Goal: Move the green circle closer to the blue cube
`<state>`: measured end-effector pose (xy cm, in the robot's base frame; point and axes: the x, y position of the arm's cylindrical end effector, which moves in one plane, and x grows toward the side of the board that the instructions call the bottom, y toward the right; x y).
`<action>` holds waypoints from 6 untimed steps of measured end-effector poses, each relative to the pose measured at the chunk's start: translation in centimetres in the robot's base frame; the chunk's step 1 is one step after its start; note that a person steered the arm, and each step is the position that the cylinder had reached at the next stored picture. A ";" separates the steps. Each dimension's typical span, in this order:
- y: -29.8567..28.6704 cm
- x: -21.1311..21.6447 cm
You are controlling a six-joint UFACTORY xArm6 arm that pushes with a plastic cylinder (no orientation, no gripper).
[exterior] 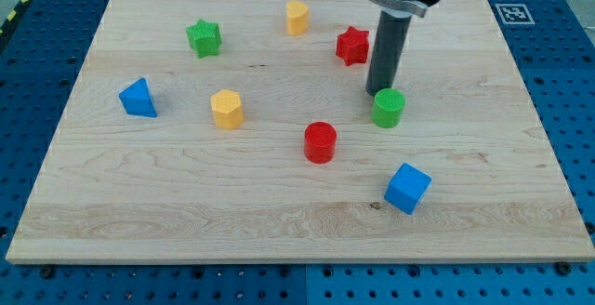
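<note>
One push in hand | green circle (388, 108) right of centre on the counter (279, 221), blue cube (407, 188) below it, apart | my tip (379, 92) touches or nearly touches the circle's upper-left edge | no jaws on this rig: bare rod, holding nothing | next: push downward, slightly rightward, keeping contact centred so the circle doesn't slip aside.

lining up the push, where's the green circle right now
The green circle sits right of the board's centre, just below my tip, with the red star above-left and the blue cube below.
</note>
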<state>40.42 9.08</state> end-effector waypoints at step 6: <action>2.8 4.5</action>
<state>44.87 11.88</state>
